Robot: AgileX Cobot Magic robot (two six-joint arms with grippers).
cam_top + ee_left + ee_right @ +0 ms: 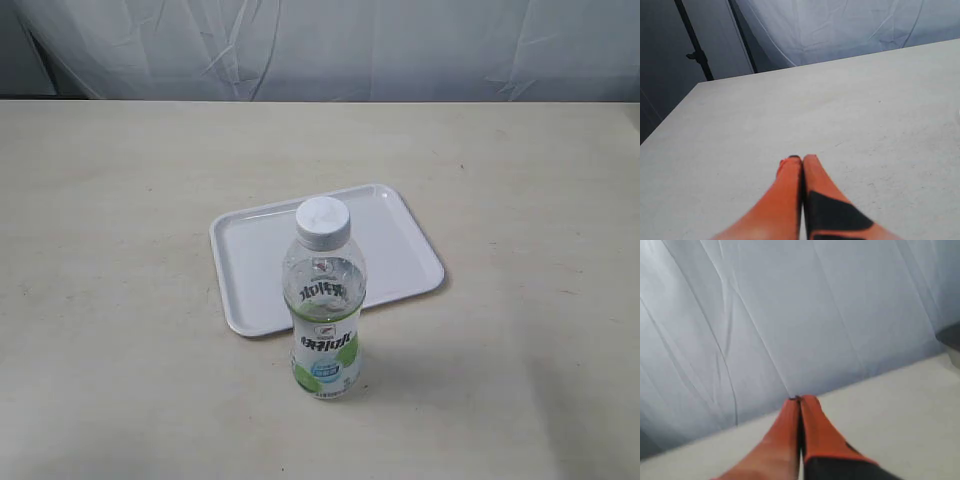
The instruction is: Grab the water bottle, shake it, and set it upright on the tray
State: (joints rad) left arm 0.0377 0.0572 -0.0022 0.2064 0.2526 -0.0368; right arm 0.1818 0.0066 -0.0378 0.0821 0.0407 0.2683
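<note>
The water bottle (pixel 324 305), clear with a white cap and a white-and-green label, stands upright on the table just in front of the tray (pixel 400 255), touching nothing else. The flat white tray lies bare behind it. Neither arm shows in the exterior view. In the left wrist view my left gripper (pixel 801 159) has its orange fingers pressed together over bare tabletop, holding nothing. My right gripper (pixel 800 399) is likewise shut and empty, pointing toward the pale backdrop cloth. Neither wrist view shows the bottle or the tray.
The beige table (pixel 120 300) stretches wide around the bottle and tray. A wrinkled pale cloth (pixel 330 45) hangs along the far edge. A dark stand pole (pixel 694 42) rises beyond the table's corner in the left wrist view.
</note>
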